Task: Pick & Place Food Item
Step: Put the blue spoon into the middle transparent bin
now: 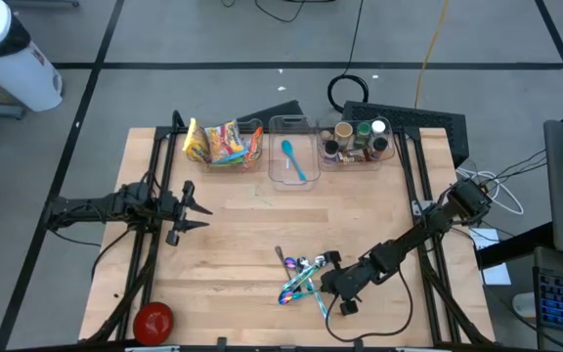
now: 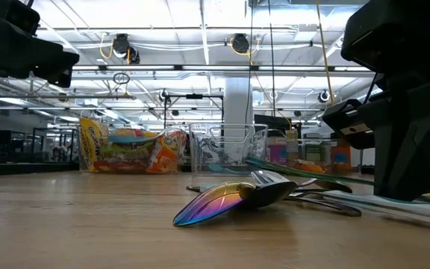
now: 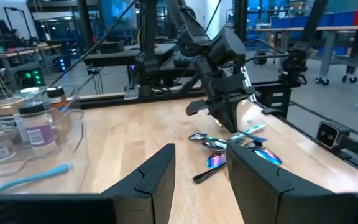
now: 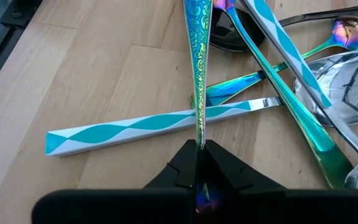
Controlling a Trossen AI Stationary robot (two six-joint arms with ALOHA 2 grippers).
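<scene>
the light wooden counter point(image 1: 242, 235) carries everything. at its far edge stand three clear plastic bins in a row; the middle clear bin point(image 1: 294, 166) is the landmark here. it holds one light blue plastic spoon point(image 1: 293, 158). the bin of colourful snack bags point(image 1: 225, 143) is just beside it on one side, the bin of small jars and bottles point(image 1: 358, 142) just beside it on the other. the right gripper point(image 4: 199, 147) is low over the near part of the counter, well apart from the middle bin, and its fingers are pressed together on the thin iridescent patterned handle point(image 4: 197, 68) of one piece in the pile of shiny rainbow cutlery point(image 1: 301, 274). the left gripper point(image 1: 201, 210) hangs apart from the snack bin, half open, holding nothing. a red round object point(image 1: 152, 319) lies at the counter's near corner.
</scene>
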